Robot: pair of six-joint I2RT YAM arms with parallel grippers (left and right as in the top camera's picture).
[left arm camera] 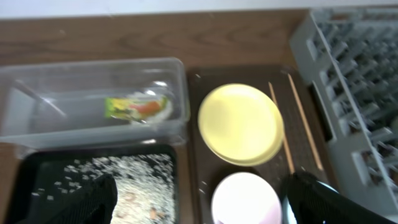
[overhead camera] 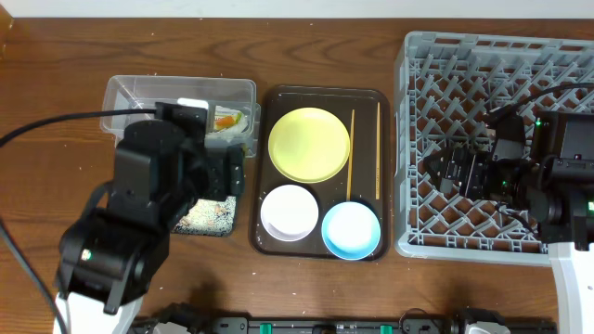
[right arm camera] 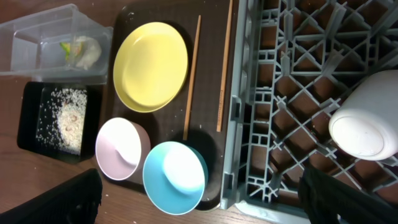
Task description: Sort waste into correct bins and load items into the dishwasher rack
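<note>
Your left gripper (left arm camera: 205, 202) and right gripper (right arm camera: 205, 199) are hanging spread and empty, rice (left arm camera: 124, 168) is lying binned lower left, so you're facing dish loading: blue bowl (right arm camera: 174, 177), lower centre, needs a rim grip.

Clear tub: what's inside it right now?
A green-and-orange wrapper and a crumpled white tissue, both near one end. In the overhead view, the left arm hides part of the tub.

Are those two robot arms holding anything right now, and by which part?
Nothing is held. The left tool and the right tool both stand open, with nothing between their fingers.
</note>
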